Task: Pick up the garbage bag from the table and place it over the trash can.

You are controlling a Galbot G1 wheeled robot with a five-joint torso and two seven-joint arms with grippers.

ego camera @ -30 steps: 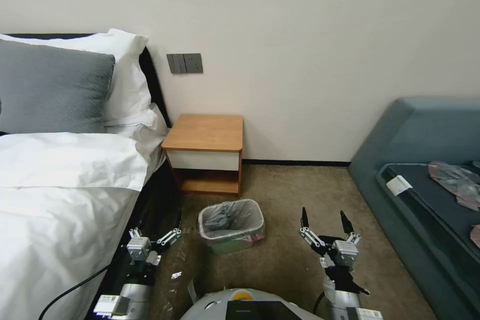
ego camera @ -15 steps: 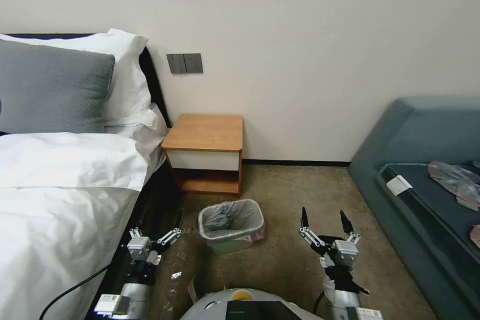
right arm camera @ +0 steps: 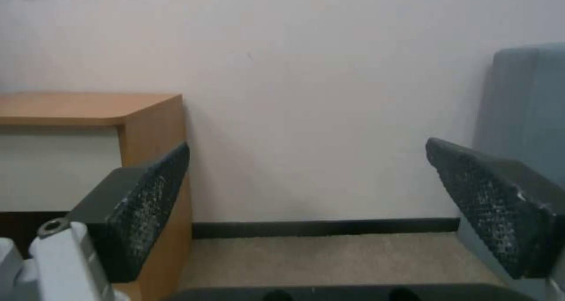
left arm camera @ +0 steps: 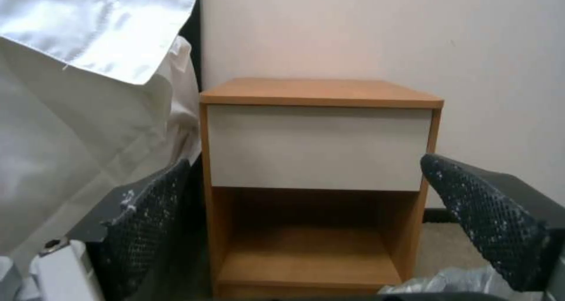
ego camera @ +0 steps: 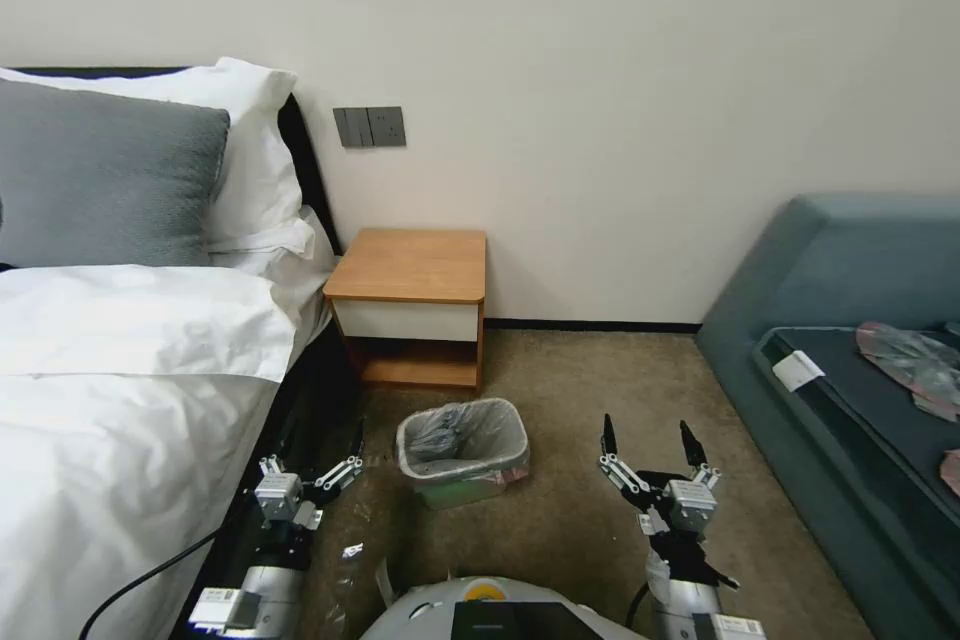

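Carpet before you carries the trash can [ego camera: 463, 450] with the garbage bag [ego camera: 470, 432] already lining it, between your left gripper [ego camera: 312, 465] and right gripper [ego camera: 650, 450], both spread apart, left one nearer, table [ego camera: 412, 265] behind.

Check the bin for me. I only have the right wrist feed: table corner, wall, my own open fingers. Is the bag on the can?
Observer: Yes. In the head view the garbage bag lines the trash can, with its pinkish rim draped over the edge.
Operator: Where's the can relative to the table?
Observer: It stands on the carpet in front of the table, apart from it and nearer the robot.
Operator: Left gripper?
Observer: The left gripper is open and holds nothing, low beside the bed. The can sits between it and the right gripper, which is also open.
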